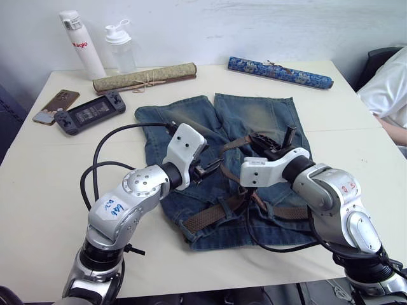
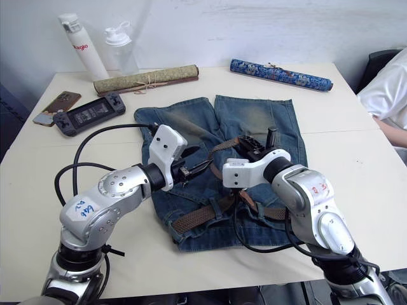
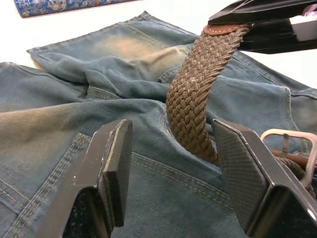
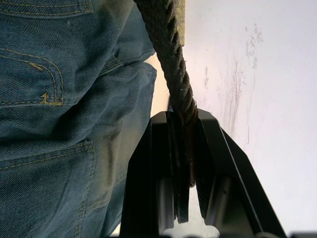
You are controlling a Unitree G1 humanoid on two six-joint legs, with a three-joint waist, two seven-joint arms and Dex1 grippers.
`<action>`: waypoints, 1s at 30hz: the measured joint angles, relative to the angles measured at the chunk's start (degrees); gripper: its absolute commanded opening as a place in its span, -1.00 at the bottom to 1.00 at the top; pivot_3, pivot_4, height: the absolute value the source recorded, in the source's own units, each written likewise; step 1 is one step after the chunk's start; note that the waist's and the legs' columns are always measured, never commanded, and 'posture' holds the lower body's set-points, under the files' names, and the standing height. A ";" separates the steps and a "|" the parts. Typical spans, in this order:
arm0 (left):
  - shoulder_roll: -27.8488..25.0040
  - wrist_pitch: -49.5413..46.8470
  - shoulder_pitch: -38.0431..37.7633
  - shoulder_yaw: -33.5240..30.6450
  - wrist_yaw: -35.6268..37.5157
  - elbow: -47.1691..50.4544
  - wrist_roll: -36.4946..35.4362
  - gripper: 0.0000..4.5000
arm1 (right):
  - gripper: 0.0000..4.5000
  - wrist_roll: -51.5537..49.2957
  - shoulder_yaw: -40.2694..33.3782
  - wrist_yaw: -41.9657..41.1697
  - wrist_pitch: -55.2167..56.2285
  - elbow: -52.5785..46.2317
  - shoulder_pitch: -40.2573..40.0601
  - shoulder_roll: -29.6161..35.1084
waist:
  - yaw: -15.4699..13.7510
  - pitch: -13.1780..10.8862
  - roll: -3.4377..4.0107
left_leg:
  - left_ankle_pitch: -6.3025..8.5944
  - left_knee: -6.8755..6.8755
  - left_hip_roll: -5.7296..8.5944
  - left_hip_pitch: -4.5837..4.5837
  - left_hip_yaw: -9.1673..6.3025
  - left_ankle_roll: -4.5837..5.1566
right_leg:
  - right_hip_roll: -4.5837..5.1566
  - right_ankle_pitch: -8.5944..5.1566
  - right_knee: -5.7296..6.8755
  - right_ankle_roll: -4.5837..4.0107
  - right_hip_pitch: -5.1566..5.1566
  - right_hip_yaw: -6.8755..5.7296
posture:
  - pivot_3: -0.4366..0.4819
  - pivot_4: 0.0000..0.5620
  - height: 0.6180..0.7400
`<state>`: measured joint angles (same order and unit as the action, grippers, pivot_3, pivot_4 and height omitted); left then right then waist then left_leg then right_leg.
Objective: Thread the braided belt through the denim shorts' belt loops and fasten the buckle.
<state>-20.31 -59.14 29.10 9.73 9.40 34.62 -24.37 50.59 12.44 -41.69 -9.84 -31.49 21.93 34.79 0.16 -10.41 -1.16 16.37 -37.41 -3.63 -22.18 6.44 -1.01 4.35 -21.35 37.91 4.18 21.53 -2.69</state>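
**Belt tip held up while the left hand waits open**

In the left eye view we see the shorts point(image 1: 219, 165) lying flat in the middle of the worktop point(image 1: 44, 190), legs pointing away from us. The belt point(image 1: 210, 216) runs along the waistband at the near edge, and from there a free part rises up to the right hand point(image 1: 270, 149). We judge that the right hand lifts this end so that it is free for guiding to a next loop. The left hand point(image 1: 206, 170) is just beside it, above the shorts.

The right eye view gives the same arrangement; the belt on the waistband looks already passed under some denim, but we cannot count the belt loops.

In the left wrist view the left hand point(image 3: 171, 173) has its fingers point(image 3: 116, 168) wide apart and they hold nothing. The woven strap stands between them, close to one pad, and its leather tip point(image 3: 223, 29) is pinched by the other hand above. The buckle point(image 3: 292, 144) lies on the denim near one finger, not yet fastened.

In the right wrist view the right hand point(image 4: 185, 163) is closed on the belt, which goes out straight from between its fingers over the shorts.
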 measured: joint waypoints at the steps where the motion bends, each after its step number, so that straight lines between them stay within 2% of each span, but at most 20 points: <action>1: 0.12 0.31 0.01 0.09 0.23 -0.73 0.20 0.26 | -1.00 0.01 0.00 0.03 0.01 -0.01 0.00 -0.04 | 0.01 0.00 0.00 | 0.00 0.00 -0.01 0.01 0.00 0.00 | -0.01 0.00 0.01 0.00 0.00 0.00 | -0.05 -0.47 0.95; 12: 1.92 0.49 -0.36 0.43 2.59 -3.95 0.54 0.26 | -1.00 0.10 -0.01 0.48 0.01 -0.14 0.38 -1.00 | 0.04 0.00 0.00 | 0.00 0.01 -0.02 0.01 0.00 0.00 | -0.01 0.00 0.00 0.00 0.01 0.00 | -0.05 -0.47 0.95; 13: 1.94 0.49 -0.36 0.42 2.70 -3.95 0.64 0.09 | -1.00 0.10 -0.01 0.48 0.01 -0.15 0.38 -1.16 | 0.04 0.00 0.00 | 0.00 0.02 -0.02 0.00 0.00 0.00 | -0.01 0.00 -0.01 0.00 0.01 0.00 | -0.05 -0.47 0.95; 15: 2.02 0.50 -0.36 0.45 2.76 -4.00 0.88 0.03 | -1.00 0.15 -0.01 0.48 0.00 -0.24 0.38 -1.24 | 0.04 0.00 0.00 | 0.00 0.02 -0.02 0.01 0.00 0.00 | 0.00 0.00 0.00 0.00 0.01 0.00 | -0.05 -0.47 0.95; 19: 2.20 0.96 -0.47 0.72 2.95 -4.39 1.36 -0.69 | -1.00 0.44 -0.01 0.48 -0.08 -1.09 0.38 -1.60 | 0.03 0.00 0.00 | 0.00 0.01 -0.02 0.01 0.00 0.00 | 0.00 0.00 0.00 0.00 0.00 -0.01 | -0.05 -0.47 0.95; 20: 2.23 1.14 -0.48 0.77 3.05 -4.59 1.50 -0.93 | -1.00 0.48 -0.02 0.48 -0.12 -1.26 0.38 -1.65 | 0.04 0.00 0.00 | 0.00 0.01 -0.02 0.01 0.00 0.00 | 0.00 0.00 0.00 0.00 0.00 0.00 | -0.05 -0.47 0.95; 21: 2.26 1.16 -0.48 0.80 3.18 -4.69 1.59 -0.99 | -1.00 0.52 -0.02 0.48 -0.14 -1.33 0.38 -1.70 | 0.03 0.00 0.00 | 0.00 0.01 -0.02 0.01 0.00 0.00 | 0.00 0.00 0.00 0.00 0.00 -0.01 | -0.05 -0.47 0.95; 30: 3.68 2.44 -0.51 0.77 3.93 -6.18 2.24 -0.99 | -1.00 0.33 -0.62 0.48 -0.37 -1.40 0.37 -3.10 | 0.04 0.00 0.00 | 0.00 0.02 -0.02 0.01 0.00 0.00 | -0.01 0.00 0.00 0.00 0.00 -0.01 | -0.05 -0.47 0.95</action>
<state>-16.63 -56.69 28.59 10.50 13.33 28.43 -22.13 50.92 11.82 -41.21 -10.21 -32.90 22.31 31.69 0.20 -10.41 -1.16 16.37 -37.39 -3.65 -22.17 6.44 -1.01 4.34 -21.35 37.91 4.18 21.53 -2.70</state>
